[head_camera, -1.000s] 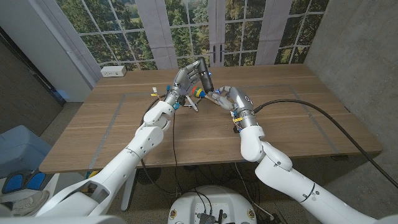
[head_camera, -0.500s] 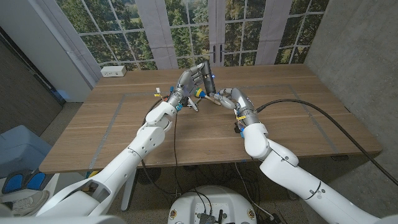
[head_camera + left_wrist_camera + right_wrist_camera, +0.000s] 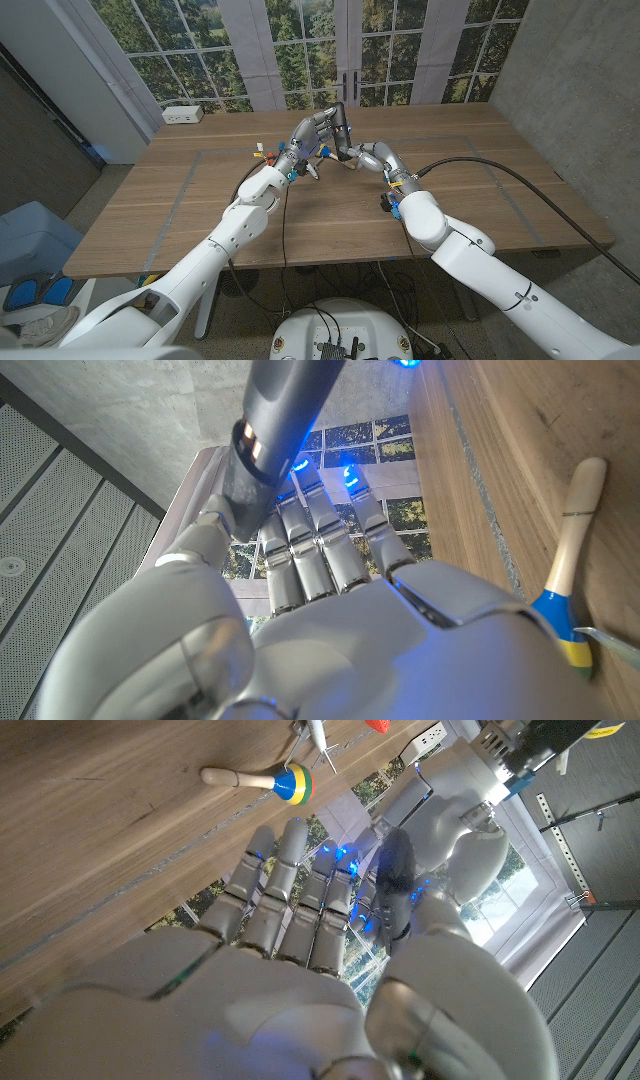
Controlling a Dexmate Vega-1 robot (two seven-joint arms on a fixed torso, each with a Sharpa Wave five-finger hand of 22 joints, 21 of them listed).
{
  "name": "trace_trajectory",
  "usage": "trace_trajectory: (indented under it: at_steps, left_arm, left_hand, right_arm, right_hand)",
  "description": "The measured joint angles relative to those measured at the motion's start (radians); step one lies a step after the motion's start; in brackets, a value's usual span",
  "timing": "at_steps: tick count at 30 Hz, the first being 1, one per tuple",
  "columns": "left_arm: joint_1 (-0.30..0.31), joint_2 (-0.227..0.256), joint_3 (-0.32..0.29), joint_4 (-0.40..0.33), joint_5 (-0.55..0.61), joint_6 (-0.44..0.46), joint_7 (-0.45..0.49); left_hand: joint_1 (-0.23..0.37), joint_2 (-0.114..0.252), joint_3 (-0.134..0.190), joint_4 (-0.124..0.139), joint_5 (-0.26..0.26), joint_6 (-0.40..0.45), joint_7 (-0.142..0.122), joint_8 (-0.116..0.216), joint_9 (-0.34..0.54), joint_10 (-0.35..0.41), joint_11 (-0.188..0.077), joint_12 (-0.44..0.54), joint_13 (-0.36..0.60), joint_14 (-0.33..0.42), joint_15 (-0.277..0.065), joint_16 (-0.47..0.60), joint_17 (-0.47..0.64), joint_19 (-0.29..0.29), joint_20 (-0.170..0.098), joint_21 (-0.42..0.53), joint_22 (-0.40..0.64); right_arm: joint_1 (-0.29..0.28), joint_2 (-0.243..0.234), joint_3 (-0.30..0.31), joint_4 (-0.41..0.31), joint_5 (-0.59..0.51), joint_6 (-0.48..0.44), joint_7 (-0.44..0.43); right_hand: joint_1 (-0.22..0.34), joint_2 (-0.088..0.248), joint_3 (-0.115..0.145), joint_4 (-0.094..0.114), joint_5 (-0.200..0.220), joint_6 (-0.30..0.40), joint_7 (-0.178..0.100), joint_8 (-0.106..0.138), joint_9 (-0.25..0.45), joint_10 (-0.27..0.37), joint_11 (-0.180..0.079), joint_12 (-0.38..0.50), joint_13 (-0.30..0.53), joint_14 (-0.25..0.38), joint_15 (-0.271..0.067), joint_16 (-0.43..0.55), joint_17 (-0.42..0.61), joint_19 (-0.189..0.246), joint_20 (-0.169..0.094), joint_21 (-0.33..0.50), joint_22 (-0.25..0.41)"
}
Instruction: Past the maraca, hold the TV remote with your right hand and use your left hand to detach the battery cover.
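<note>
My left hand (image 3: 316, 134) holds the dark grey TV remote (image 3: 339, 122) upright above the far middle of the table, pinched between thumb and fingers (image 3: 300, 545); the remote (image 3: 283, 410) reaches down past them. My right hand (image 3: 363, 154) has come in beside the remote's lower end. Its fingers (image 3: 300, 890) are stretched straight, and the remote (image 3: 396, 870) stands between them and the thumb. I see no closed grip there. The maraca (image 3: 262, 780), with a wooden handle and a blue and yellow head, lies on the wood below the hands, and it also appears as the maraca (image 3: 568, 570) beside my left hand.
A white power strip (image 3: 183, 114) lies at the table's back left. A small white tool (image 3: 309, 171) lies near the maraca. A black cable (image 3: 500, 172) runs along the right arm. Windows stand behind the table's far edge (image 3: 330, 108).
My right hand has stayed close to the remote. My left hand has shifted the remote slightly right toward it.
</note>
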Motion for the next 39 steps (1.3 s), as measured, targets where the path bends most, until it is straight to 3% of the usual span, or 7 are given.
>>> trace_trajectory:
  at_steps: [2, 6, 9, 14, 21, 25, 39]
  left_arm:
    - [0.000, -0.002, 0.002, 0.000, 0.004, -0.002, 0.003]
    - [0.000, -0.004, 0.006, 0.000, 0.008, -0.003, 0.007]
    - [-0.001, -0.006, 0.008, 0.000, 0.013, -0.003, 0.010]
    - [-0.001, -0.009, 0.013, 0.000, 0.018, -0.003, 0.014]
    - [-0.001, -0.012, 0.019, -0.001, 0.021, -0.002, 0.018]
    - [-0.001, -0.015, 0.021, -0.004, 0.021, 0.004, 0.024]
    - [0.004, -0.023, 0.014, -0.021, -0.002, 0.016, 0.036]
  left_hand:
    - [0.000, 0.000, 0.000, 0.000, 0.000, 0.000, 0.000, 0.000, -0.004, 0.000, 0.000, 0.000, -0.002, 0.000, 0.000, 0.000, 0.000, 0.000, 0.000, 0.000, 0.000]
    - [0.000, 0.000, 0.000, 0.000, 0.000, 0.000, 0.000, 0.000, -0.005, 0.000, 0.000, -0.004, -0.005, 0.000, 0.000, 0.000, 0.000, 0.000, 0.000, 0.000, 0.000]
    - [0.000, 0.000, 0.000, 0.000, 0.000, 0.002, 0.002, -0.002, -0.005, 0.000, 0.000, -0.004, -0.005, 0.000, 0.000, 0.000, 0.000, 0.000, 0.000, 0.000, 0.000]
    - [-0.002, 0.002, 0.000, 0.000, -0.001, 0.002, 0.002, -0.009, -0.006, 0.000, 0.000, -0.004, -0.006, 0.000, 0.000, 0.000, 0.000, 0.000, 0.000, 0.000, 0.000]
    - [-0.003, 0.003, 0.000, 0.000, -0.001, 0.004, 0.003, -0.012, -0.009, 0.001, -0.001, -0.004, -0.009, 0.000, 0.000, 0.000, 0.000, 0.000, 0.000, 0.000, 0.000]
    - [-0.003, 0.003, 0.000, 0.000, -0.002, 0.008, 0.000, -0.012, -0.010, 0.001, -0.001, -0.007, -0.014, 0.000, 0.000, 0.000, 0.000, 0.000, 0.000, 0.000, 0.000]
    - [-0.003, 0.003, 0.000, 0.000, -0.002, 0.013, -0.002, -0.035, -0.023, 0.002, -0.002, -0.026, -0.015, -0.028, 0.008, -0.005, 0.000, -0.007, 0.007, 0.000, 0.000]
  right_arm:
    - [0.002, -0.008, 0.007, 0.002, 0.030, 0.013, 0.011]
    - [0.003, -0.018, 0.014, 0.008, 0.079, 0.051, 0.026]
    - [0.003, -0.027, 0.022, 0.017, 0.107, 0.080, 0.031]
    - [-0.001, -0.036, 0.034, 0.031, 0.152, 0.124, 0.038]
    - [-0.011, -0.046, 0.052, 0.054, 0.220, 0.198, 0.052]
    - [-0.016, -0.054, 0.057, 0.065, 0.240, 0.235, 0.059]
    - [-0.015, -0.102, 0.066, 0.093, 0.278, 0.316, 0.105]
  right_hand:
    - [0.058, 0.016, 0.011, -0.010, 0.000, 0.037, -0.007, 0.013, -0.004, 0.036, -0.006, 0.018, 0.011, 0.012, -0.004, 0.021, 0.011, 0.004, -0.004, 0.005, 0.002]
    - [0.165, 0.062, 0.033, -0.010, -0.028, 0.136, -0.020, 0.045, -0.005, 0.126, -0.015, 0.072, 0.043, 0.055, -0.010, 0.072, 0.039, 0.027, -0.028, 0.028, 0.005]
    - [0.199, 0.073, 0.037, -0.014, -0.038, 0.180, -0.018, 0.063, -0.008, 0.168, -0.025, 0.101, 0.061, 0.078, -0.016, 0.100, 0.055, 0.034, -0.045, 0.037, 0.009]
    - [0.210, 0.064, 0.052, -0.013, -0.046, 0.198, 0.000, 0.081, -0.008, 0.205, -0.027, 0.123, 0.075, 0.102, -0.024, 0.123, 0.072, 0.039, -0.058, 0.051, 0.009]
    - [0.262, 0.044, 0.056, -0.017, -0.051, 0.235, 0.034, 0.091, -0.006, 0.237, 0.005, 0.149, 0.098, 0.109, -0.027, 0.155, 0.090, 0.043, -0.061, 0.071, 0.014]
    - [0.276, 0.029, 0.056, -0.017, -0.044, 0.247, 0.047, 0.111, -0.006, 0.248, 0.016, 0.163, 0.110, 0.109, -0.027, 0.167, 0.101, 0.047, -0.057, 0.080, 0.014]
    - [0.298, 0.018, 0.060, -0.013, -0.031, 0.249, 0.049, 0.116, -0.006, 0.237, 0.028, 0.172, 0.134, 0.109, -0.027, 0.184, 0.106, 0.047, -0.057, 0.089, 0.019]
